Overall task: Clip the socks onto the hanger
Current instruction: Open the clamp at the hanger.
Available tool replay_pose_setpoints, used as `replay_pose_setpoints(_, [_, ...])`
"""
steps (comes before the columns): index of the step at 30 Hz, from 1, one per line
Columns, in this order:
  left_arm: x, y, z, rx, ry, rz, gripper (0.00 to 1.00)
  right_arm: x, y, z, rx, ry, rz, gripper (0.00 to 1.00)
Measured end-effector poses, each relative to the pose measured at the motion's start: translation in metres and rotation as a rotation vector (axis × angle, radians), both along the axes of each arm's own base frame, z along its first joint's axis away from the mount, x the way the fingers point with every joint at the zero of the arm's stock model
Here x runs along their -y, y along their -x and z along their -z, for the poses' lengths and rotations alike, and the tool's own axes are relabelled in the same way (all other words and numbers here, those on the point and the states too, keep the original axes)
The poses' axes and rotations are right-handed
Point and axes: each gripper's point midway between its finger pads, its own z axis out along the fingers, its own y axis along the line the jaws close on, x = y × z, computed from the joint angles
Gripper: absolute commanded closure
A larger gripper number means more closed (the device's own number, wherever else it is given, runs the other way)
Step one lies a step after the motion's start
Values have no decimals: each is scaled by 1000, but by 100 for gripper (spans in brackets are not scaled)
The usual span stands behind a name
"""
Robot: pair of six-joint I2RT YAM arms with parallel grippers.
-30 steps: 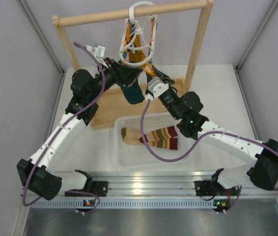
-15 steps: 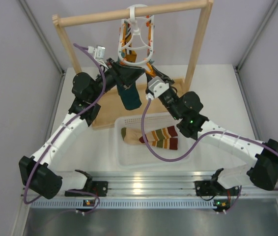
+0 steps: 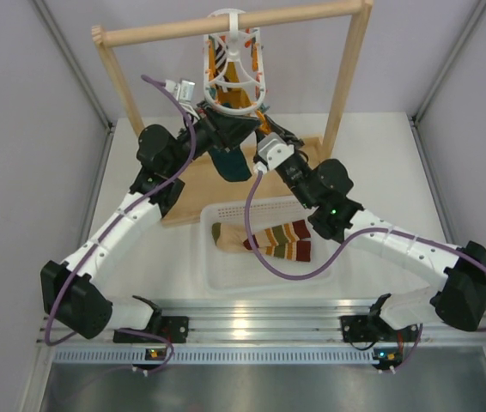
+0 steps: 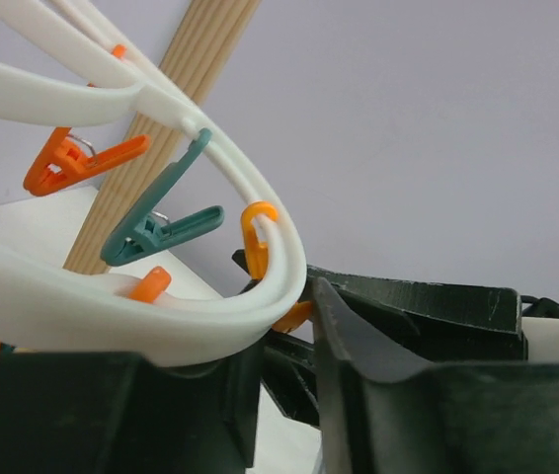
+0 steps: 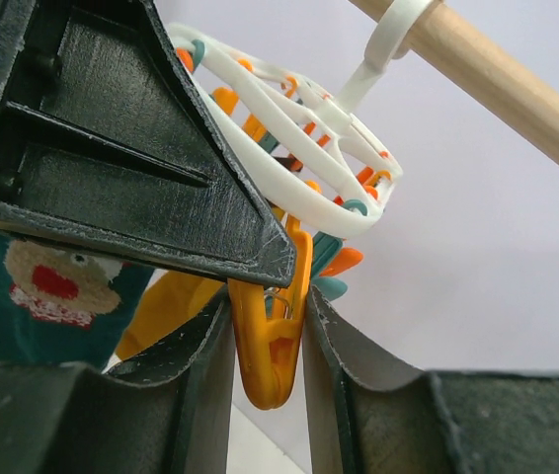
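Top of teal sock (image 3: 231,165) hidden beneath hanger (image 3: 239,109) (whether clipped, unclear).

Top external: fixed, high behind arm bases (image 3: 157,328), faces down and forward across table (image 3: 380,163); far off, takes in whole scene up to wooden rail frame (image 3: 157,30). Left wrist: very near, tilted up past left gripper (image 4: 284,326) at hanger (image 4: 112,321) ring and wall (image 4: 438,118). Right wrist: very near, tilted up past right gripper (image 5: 268,341) at orange clip (image 5: 270,365), hanger, rail. All three share hanger and rail frame
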Motion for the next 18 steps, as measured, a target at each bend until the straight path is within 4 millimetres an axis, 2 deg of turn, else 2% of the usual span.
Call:
replay_pose_setpoints(2, [1, 1, -2, 11, 2, 3, 83, -1, 0, 0, -2, 1, -3, 99])
replay_pose_setpoints(3, [1, 2, -2, 14, 3, 6, 92, -1, 1, 0, -3, -2, -6, 88])
replay_pose_setpoints(5, [1, 2, -3, 23, 0, 7, 100, -1, 0, 0, -14, -2, -12, 72])
replay_pose_setpoints(6, [1, 2, -3, 27, -2, 7, 100, -2, 0, 0, -27, -3, -22, 57])
replay_pose_setpoints(9, [-3, 0, -4, 41, -5, 5, 100, -9, 0, 6, -96, 18, -94, 41])
replay_pose_setpoints(13, [-13, 1, -6, 79, -19, 32, 100, -10, -3, 17, -241, 37, -239, 37])
replay_pose_setpoints(18, [-22, 5, -8, 164, -41, 99, 97, 18, -17, 29, -462, 1, -370, 43])
